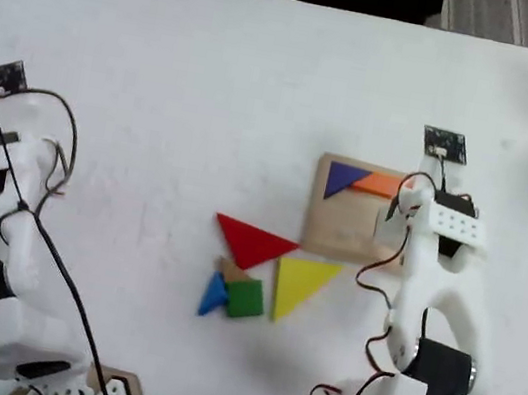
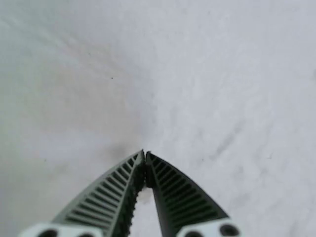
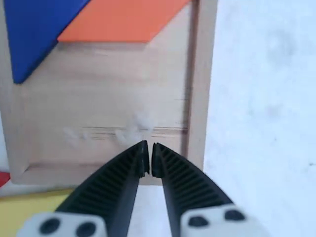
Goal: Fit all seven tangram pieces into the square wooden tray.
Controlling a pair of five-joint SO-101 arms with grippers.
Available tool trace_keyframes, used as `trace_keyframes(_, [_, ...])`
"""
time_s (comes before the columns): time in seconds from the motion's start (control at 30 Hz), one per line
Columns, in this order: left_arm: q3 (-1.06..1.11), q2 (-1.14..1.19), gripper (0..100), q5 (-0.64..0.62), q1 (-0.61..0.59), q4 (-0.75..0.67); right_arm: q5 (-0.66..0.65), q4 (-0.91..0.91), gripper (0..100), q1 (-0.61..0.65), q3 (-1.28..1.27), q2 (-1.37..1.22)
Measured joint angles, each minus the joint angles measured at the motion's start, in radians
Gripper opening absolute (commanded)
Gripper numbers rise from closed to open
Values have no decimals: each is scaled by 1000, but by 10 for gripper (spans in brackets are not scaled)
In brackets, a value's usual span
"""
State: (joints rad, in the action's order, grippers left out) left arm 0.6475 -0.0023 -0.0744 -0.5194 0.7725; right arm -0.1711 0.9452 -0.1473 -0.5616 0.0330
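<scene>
Your right gripper (image 3: 148, 150), fingers pressed together on nothing, hangs over the near edge of the square wooden tray (image 1: 339, 232). The right arm (image 1: 436, 287) hides the tray's right side from above. Your left gripper (image 2: 144, 157), also closed and empty, sits over the bare white table (image 1: 213, 78), well apart.

In the tray's far corner, a large blue triangle (image 1: 343, 177) touches an orange parallelogram (image 1: 380, 184). Just left of the tray lie a red triangle (image 1: 252, 241), a yellow triangle (image 1: 298, 282), a green square (image 1: 245, 298), a small blue triangle (image 1: 214, 296) and a tan piece (image 1: 231, 271).

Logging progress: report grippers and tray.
Left gripper shut. Right gripper shut above tray. Blue triangle, orange piece inside. Red, yellow, green, small blue, brown pieces loose outside.
</scene>
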Motion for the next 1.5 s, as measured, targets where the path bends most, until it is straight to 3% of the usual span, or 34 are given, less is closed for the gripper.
trace_keyframes(0.23, [0, 0, 26, 0, 8, 0, 0, 35, 17, -61, -40, 17])
trace_keyframes(0.47, [0, 0, 155, 0, 41, 21, -51, -25, 17, -81, -210, 184])
trace_keyframes(0.77, [0, 0, 124, 58, 137, 112, -124, -54, 17, -152, -356, 311])
trace_keyframes(1.0, [0, 0, 124, 68, 282, 253, -210, -143, 17, -242, -427, 313])
trace_keyframes(1.2, [0, 0, 120, 75, 482, 382, -216, -163, 17, -250, -428, 313])
trace_keyframes(1.33, [51, -43, 120, 77, 614, 381, -221, -176, 17, -249, -427, 284])
trace_keyframes(1.5, [230, -276, 124, 75, 667, 301, -221, -166, 17, -252, -371, 189])
